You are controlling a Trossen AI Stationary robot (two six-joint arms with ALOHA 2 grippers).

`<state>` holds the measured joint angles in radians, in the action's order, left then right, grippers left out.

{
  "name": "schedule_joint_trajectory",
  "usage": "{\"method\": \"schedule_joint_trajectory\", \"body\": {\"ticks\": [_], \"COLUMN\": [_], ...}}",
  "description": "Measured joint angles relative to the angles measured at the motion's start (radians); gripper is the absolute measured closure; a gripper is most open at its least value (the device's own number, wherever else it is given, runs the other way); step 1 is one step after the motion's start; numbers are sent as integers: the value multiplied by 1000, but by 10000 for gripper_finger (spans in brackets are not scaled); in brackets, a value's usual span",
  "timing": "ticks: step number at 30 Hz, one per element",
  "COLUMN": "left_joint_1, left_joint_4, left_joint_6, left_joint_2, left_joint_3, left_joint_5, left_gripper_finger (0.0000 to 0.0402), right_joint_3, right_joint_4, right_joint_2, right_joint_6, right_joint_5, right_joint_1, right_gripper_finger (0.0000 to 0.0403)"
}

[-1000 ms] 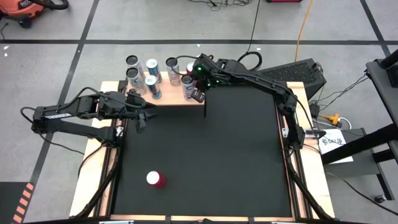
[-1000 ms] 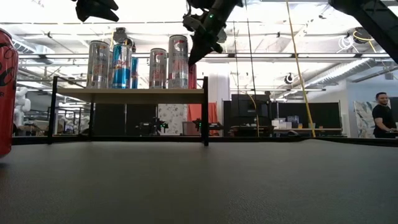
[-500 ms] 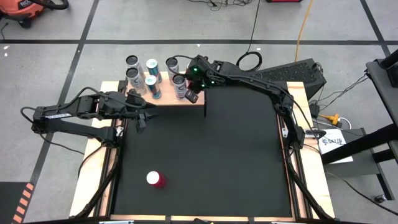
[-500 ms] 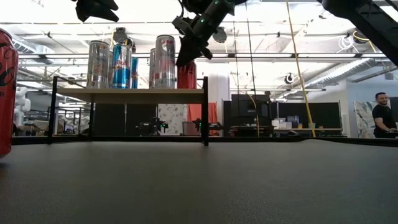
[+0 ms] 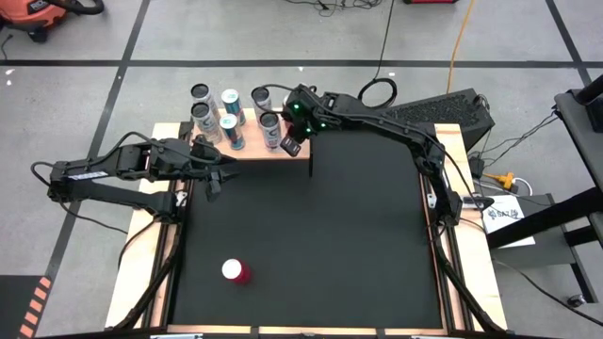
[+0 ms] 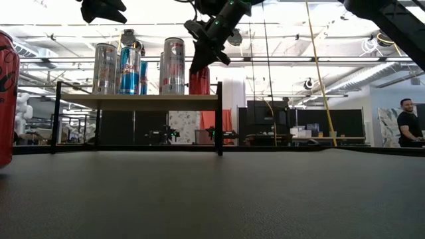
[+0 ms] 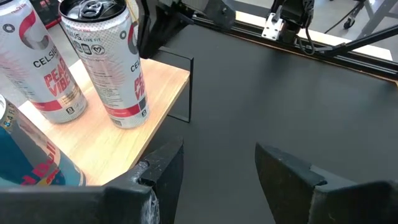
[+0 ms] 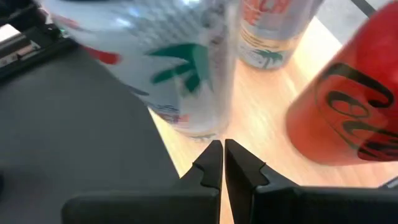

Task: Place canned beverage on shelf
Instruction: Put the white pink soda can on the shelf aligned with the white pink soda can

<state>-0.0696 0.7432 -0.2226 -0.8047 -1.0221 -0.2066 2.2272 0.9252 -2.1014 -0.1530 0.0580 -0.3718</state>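
Movement first: within the last second, right hand slid sideways along the front of the shelf, toward the left arm's side. Clenched tight, fingertips pressed together, nothing between them. Shoved along with it: tall silver can, now closer to the rest of the cluster. Uncovered by that shove in the low view: red can, upright near the shelf's end post, right beside the clenched hand.

Meaning for the task, as a judgement: tidying rather than placing. Room being made on a crowded board, or the row straightened. Red can already delivered and standing on the wood, so that placement looks done.

Left hand parked above the shelf's other front corner, released, fingers apart, empty, no change over the same second.

Count:
- Shelves: one.
- Cans on the shelf: six silver or blue tops visible from above, plus the red can hidden there under the arm but plain in the low and right wrist views. Seven in all, as far as can be told.
- Cans off the shelf: one, second red can, upright on the black surface, well apart from the shelf and both hands. Likely next for pickup.
- Hands: two, neither grasping anything.
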Motion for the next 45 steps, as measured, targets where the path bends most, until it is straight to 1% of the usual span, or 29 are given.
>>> {"method": "schedule_joint_trajectory", "body": {"ticks": [7,12,16,19,25,38,41,45], "left_joint_1": [0,0,0,0,0,0,0,0], "left_joint_4": [0,0,0,0,0,8,8,8], "left_joint_6": [0,0,0,0,1,0,0,0], "left_joint_2": [0,0,0,0,0,0,0,0], "left_joint_3": [0,0,0,0,0,0,0,0], "left_joint_5": [-1,-2,-4,-4,-8,-11,-11,-11], "left_gripper_finger": [201,201,201,201,201,201,201,201], "right_joint_3": [0,0,0,1,0,0,0,0], "right_joint_4": [-37,-51,-92,-123,-172,-139,-104,-98], "right_joint_2": [0,0,-6,-23,-56,-52,-52,-50], "right_joint_6": [6,1,0,1,0,-4,-2,4], "right_joint_5": [6,48,49,55,104,96,47,18], "right_joint_1": [27,32,33,33,33,33,33,31], "right_gripper_finger": [403,403,403,403,403,403,403,403]}}
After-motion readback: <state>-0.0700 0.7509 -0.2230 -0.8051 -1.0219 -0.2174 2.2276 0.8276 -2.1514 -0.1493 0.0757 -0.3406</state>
